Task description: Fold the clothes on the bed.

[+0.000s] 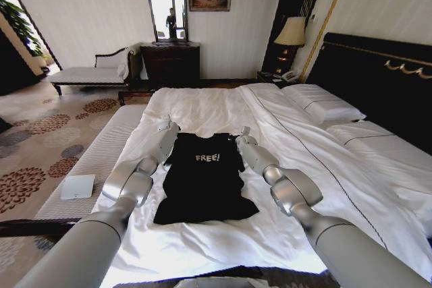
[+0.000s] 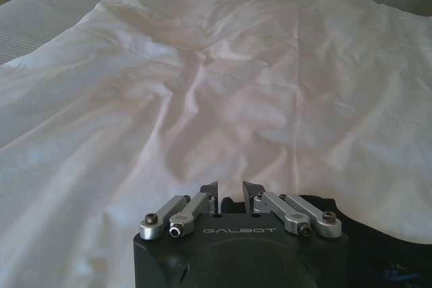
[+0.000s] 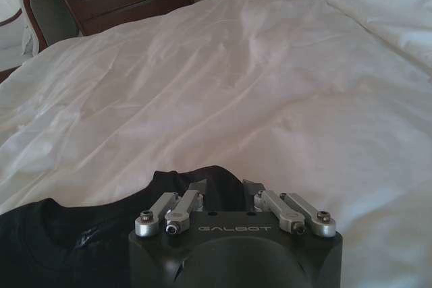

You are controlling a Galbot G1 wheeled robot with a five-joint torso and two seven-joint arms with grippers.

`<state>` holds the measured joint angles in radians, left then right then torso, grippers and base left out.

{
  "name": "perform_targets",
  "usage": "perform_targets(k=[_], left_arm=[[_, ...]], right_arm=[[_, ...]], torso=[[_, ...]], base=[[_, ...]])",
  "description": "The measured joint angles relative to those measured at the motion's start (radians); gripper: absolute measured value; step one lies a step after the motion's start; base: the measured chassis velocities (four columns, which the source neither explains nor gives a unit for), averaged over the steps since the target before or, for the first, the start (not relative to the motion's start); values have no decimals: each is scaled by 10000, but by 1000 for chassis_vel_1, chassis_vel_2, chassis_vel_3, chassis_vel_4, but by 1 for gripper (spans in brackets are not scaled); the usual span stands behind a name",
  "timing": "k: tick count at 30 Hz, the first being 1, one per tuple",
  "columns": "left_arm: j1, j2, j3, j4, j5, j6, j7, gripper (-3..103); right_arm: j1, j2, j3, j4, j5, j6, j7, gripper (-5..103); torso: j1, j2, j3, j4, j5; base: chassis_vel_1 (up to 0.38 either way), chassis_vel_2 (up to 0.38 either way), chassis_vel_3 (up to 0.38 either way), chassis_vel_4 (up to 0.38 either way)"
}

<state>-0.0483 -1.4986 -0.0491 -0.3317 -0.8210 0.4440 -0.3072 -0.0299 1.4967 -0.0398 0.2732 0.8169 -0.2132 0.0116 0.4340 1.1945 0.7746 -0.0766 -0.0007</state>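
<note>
The black T-shirt [image 1: 204,179] lies flat on the white duvet [image 1: 223,109] of the bed [image 1: 378,160], its long axis running away from the robot, collar at the far end. The left gripper [image 1: 165,125] and right gripper [image 1: 244,134] sit at the two shoulder corners, equally near. In both wrist views the fingers [image 2: 210,190] stand narrowly parted, holding nothing, the shirt's edge just under them.

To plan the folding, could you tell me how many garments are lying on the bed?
1. A single black T-shirt lies flat on the white duvet of the bed, between the left gripper and right gripper. Anything under the duvet would be hidden.
</note>
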Motion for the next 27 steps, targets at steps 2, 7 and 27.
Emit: perform_targets(k=[2,7,27], left_arm=[[15,54,72,-88,11,20,4,34],[259,420,766,-956,-652,28,-213,55],[4686,5118,2055,-9411,-1939,-1450,-1292,100]], right_arm=[[-64,-128,-132,45,24,-22,0,37],[-321,-687,-547,633,491,-163,118,59],[-7041,-6384,1989,11004,1919,-566,1633,100]], torso=[[0,0,0,-2,-1],[0,0,0,-4,0],[-4,3,-4,4,-3]], base=[[0,0,0,0],[0,0,0,0],[-5,-2,-1,-1]])
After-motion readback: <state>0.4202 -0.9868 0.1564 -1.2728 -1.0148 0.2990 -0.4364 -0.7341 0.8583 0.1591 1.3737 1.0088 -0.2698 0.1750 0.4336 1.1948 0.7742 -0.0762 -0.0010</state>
